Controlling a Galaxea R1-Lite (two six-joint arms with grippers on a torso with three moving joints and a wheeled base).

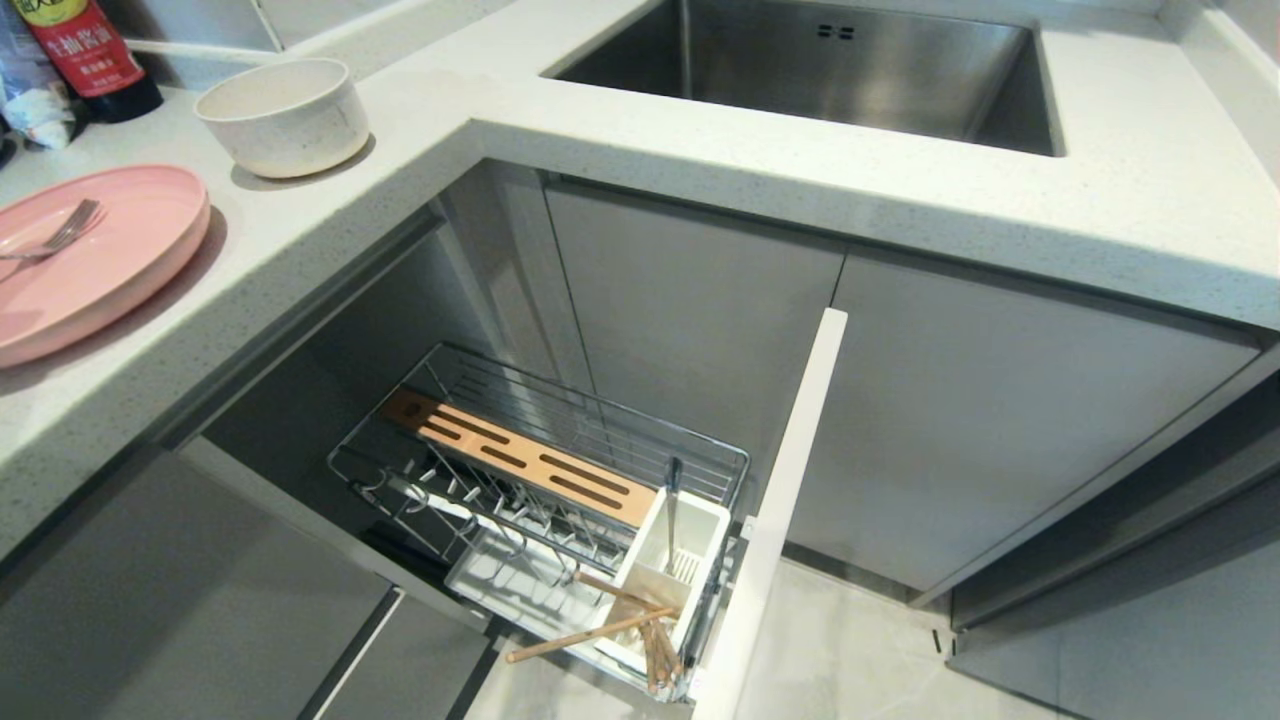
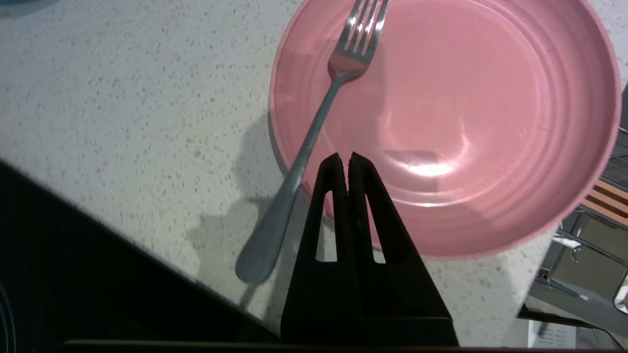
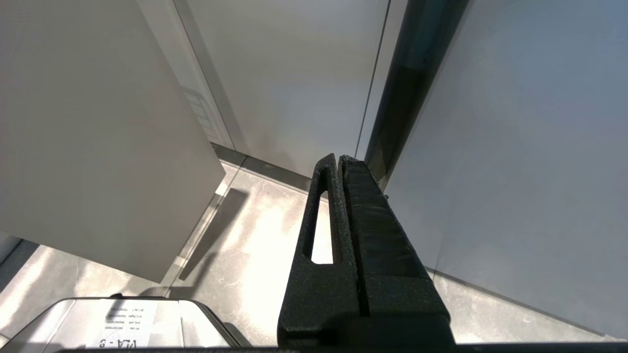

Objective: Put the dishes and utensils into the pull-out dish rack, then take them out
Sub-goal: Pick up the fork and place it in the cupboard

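The speckled countertop (image 1: 760, 170) was the largest thing, w/ the steel sink (image 1: 830, 70) set into it. Below, the pull-out dish rack (image 1: 540, 480) stood drawn out from the cabinet, its narrow front panel (image 1: 790, 500) at the outer end. The slotted wooden strip (image 1: 520, 455) lay along the wire basket. The white caddy (image 1: 675, 565) sat at the front end; the chopsticks (image 1: 600, 625) leaned in and over it.

The pink plate (image 1: 95, 260) lay on the counter at the left; the fork (image 2: 314, 132) rested w/ its tines on the plate and its handle over the rim. The cream bowl (image 1: 285, 115) stood behind the plate, apart from it. A dark bottle (image 1: 90, 50) had a red label w/ Chinese characters, not readable.

The left gripper (image 2: 345, 158) hovered above the plate's near rim, just beside the fork handle, fingers pressed together, holding nothing. The right gripper (image 3: 337, 159) hung near the cabinet fronts, also closed and empty. A small paper label below it had fine print too small to read.
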